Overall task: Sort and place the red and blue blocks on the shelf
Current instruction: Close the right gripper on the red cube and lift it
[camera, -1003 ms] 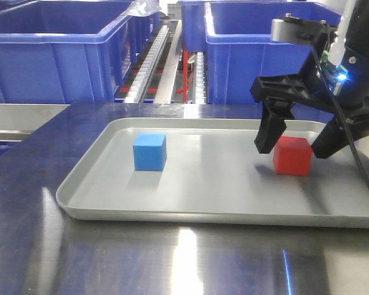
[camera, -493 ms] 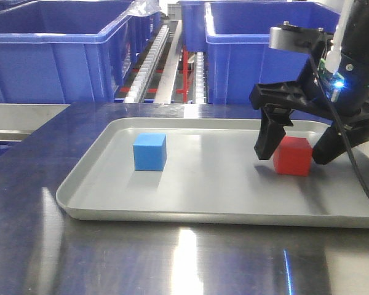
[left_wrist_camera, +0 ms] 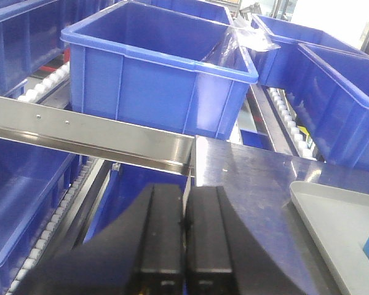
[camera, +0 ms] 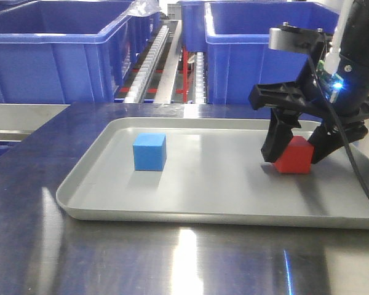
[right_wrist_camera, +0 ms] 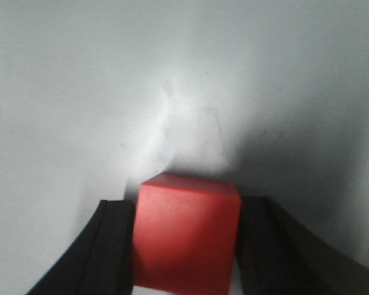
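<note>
Red block, grasp just made on grey tray.
Steel tabletop carries the tray: blue block at left, untouched; red block at right, still seated. Right gripper, wider half a second ago, now pinches the red block's sides, so a lift looks next. Left gripper pressed shut, empty. Cube base cut off in wrist view; dark-blue crates hide most of the shelf.
</note>
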You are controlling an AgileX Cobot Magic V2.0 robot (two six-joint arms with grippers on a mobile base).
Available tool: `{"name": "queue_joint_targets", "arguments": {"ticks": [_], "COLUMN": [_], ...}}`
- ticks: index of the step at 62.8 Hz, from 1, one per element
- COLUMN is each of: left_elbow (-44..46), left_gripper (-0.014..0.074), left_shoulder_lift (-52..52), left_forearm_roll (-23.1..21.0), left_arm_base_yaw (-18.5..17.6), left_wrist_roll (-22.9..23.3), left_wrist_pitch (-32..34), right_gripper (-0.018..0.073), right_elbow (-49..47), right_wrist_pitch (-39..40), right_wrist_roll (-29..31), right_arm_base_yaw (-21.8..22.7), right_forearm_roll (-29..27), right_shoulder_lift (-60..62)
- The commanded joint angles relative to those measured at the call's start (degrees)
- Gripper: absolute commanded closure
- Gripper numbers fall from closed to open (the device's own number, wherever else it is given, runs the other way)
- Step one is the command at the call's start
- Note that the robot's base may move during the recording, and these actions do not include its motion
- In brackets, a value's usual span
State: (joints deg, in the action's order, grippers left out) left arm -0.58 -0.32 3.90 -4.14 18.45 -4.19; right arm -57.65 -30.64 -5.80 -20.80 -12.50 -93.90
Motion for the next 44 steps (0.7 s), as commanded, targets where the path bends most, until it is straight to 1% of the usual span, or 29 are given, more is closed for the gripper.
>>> {"name": "queue_joint_targets", "arguments": {"ticks": [1,5,8,18,29,44], "left_elbow": [-1.7,-1.7,-1.7,-1.7,-1.7,-1.7], "left_gripper": [0.0472,0.0472,0.0472,0.0472,0.0472,0.0472], "left_shoulder_lift": [-1.0,-1.0,-1.0,-1.0,-1.0,-1.0], "left_forearm_roll": [-0.3,-0.3,-0.3,-0.3,-0.3,-0.3], "left_arm_base_yaw": [0.0,0.0,0.0,0.0,0.0,0.0], "left_wrist_roll": [0.0,0.0,0.0,0.0,0.0,0.0], "left_wrist_pitch": [5.4,5.4,5.4,5.4,5.4,5.4], "right_gripper": [0.0459,0.0518,0.0503,0.0503,0.0503,0.0503], "right_elbow": [-1.9,-2.3,-3.0,-5.7,-6.9,-6.6], "right_wrist_pitch": [2.1,2.0,1.6,1.8,5.1,7.7], "right_wrist_roll": [0.5,0.5,0.5,0.5,0.5,0.5], "right_arm_base_yaw": [-0.1,-0.1,-0.1,-0.1,0.0,0.4], "right_forearm_roll": [-0.6,-0.6,-0.5,-0.5,0.5,5.6], "right_shoulder_lift": [2.4,2.8,3.4,6.0,10.6,18.0]}}
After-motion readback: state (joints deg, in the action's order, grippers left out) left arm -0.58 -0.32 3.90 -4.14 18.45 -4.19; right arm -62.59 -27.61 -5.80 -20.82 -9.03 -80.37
